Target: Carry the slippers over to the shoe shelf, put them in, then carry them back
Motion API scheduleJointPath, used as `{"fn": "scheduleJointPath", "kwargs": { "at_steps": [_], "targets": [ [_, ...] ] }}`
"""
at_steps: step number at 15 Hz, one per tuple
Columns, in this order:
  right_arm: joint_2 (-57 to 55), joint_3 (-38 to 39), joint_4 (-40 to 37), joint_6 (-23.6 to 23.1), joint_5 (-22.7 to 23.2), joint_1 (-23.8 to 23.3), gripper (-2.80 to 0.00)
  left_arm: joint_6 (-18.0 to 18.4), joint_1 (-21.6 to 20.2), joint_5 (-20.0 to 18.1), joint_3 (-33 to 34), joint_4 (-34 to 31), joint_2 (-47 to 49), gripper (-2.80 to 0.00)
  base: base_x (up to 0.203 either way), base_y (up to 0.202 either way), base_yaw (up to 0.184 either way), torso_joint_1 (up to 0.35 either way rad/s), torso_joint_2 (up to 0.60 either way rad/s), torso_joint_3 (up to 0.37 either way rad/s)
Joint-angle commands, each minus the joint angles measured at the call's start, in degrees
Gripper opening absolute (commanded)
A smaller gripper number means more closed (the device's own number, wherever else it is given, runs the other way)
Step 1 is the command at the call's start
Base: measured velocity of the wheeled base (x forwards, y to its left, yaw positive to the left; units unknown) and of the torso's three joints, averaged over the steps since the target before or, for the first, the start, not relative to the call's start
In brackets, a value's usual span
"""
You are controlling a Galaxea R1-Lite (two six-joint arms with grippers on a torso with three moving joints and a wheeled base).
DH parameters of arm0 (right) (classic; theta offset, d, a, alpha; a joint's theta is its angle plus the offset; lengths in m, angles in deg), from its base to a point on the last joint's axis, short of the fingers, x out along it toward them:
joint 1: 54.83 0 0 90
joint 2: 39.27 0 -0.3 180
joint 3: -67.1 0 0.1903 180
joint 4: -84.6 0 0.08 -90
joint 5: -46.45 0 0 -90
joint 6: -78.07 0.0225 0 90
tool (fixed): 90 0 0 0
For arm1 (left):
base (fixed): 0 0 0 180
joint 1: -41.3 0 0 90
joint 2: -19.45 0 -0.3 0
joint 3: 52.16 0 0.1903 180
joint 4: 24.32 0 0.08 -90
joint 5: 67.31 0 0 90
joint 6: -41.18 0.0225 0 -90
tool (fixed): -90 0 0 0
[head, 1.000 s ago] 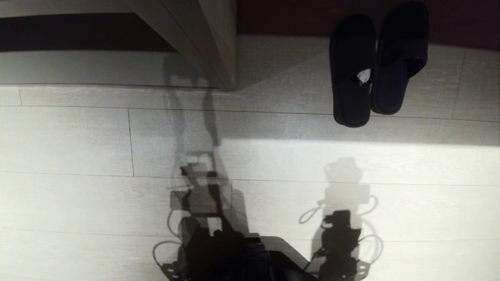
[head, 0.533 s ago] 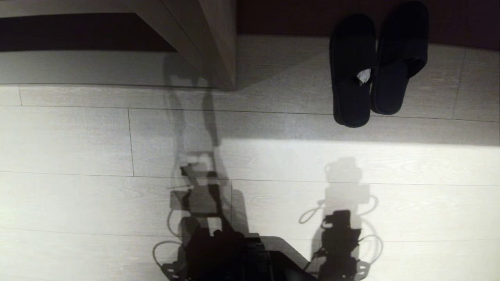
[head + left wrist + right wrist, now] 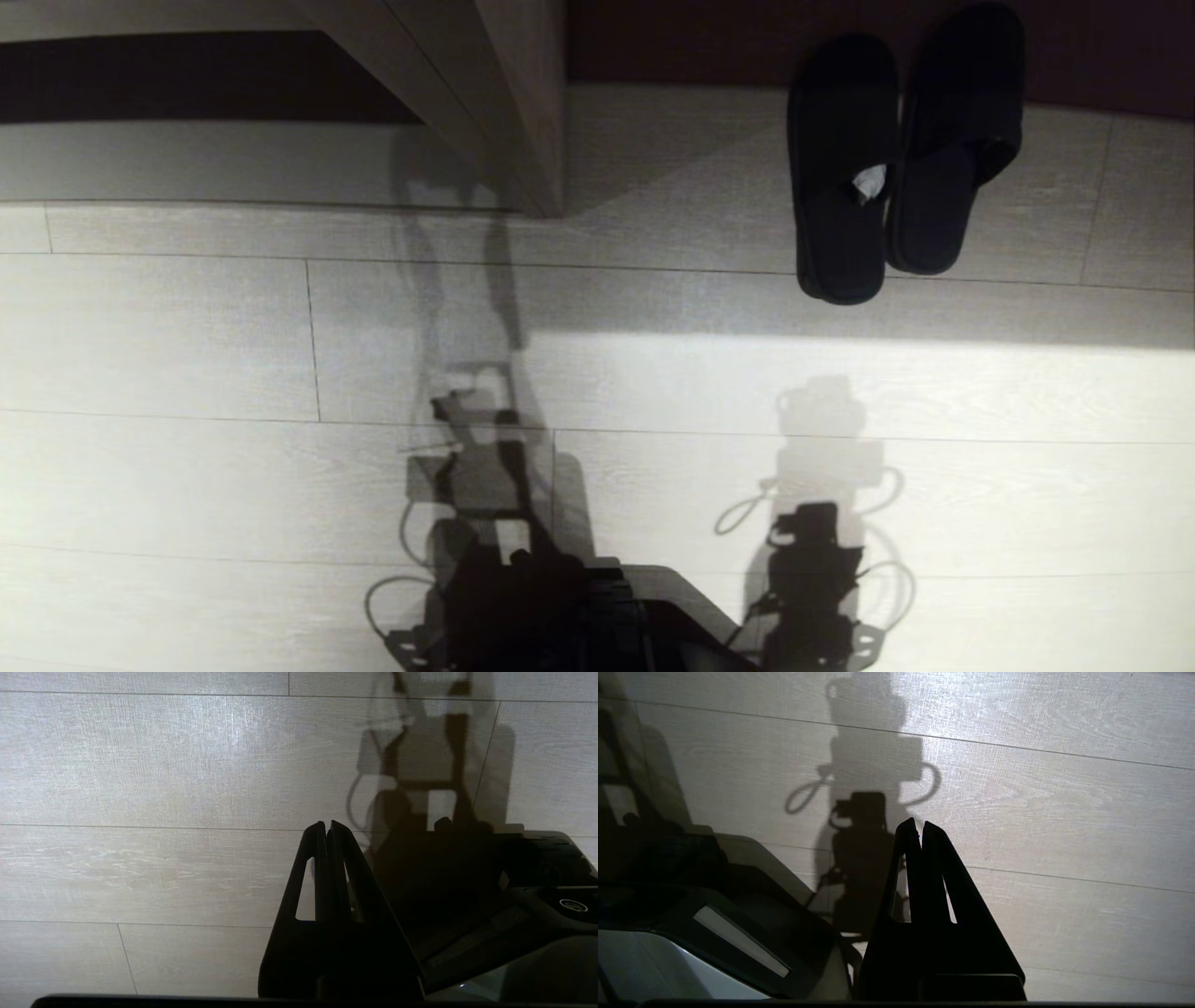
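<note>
2 black slippers lie side by side at 1 o'clock in my head view, on the plank floor, toes on the dark strip beyond, heels toward me. I read no brand; the left one carries a small white tag, its writing illegible. My left gripper and right gripper hang over bare floor, fingers pressed together, holding nothing.

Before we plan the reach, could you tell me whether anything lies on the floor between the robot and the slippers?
Nothing visible does. The slippers lie side by side ahead and to the robot's right, toes towards the shoe shelf, with only bare floor and shadows before them. The upright divider stands off to their left.
</note>
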Motion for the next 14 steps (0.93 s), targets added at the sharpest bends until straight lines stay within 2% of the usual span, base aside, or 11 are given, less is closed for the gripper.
{"fn": "scheduleJointPath", "kwargs": {
  "at_steps": [1,14],
  "targets": [
    [-0.13,0.0,0.04,-0.02,0.04,0.02,-2.8,-0.04,0.0,0.0,-0.04,-0.02,0.02,-2.8,0.0,0.0,0.0,0.0,0.0,0.0],
    [-0.13,0.0,0.04,-0.02,0.04,0.02,-2.8,-0.04,0.0,0.0,-0.04,0.06,0.02,-2.8,0.0,0.0,0.0,0.002,0.0,0.18]
  ]
}}
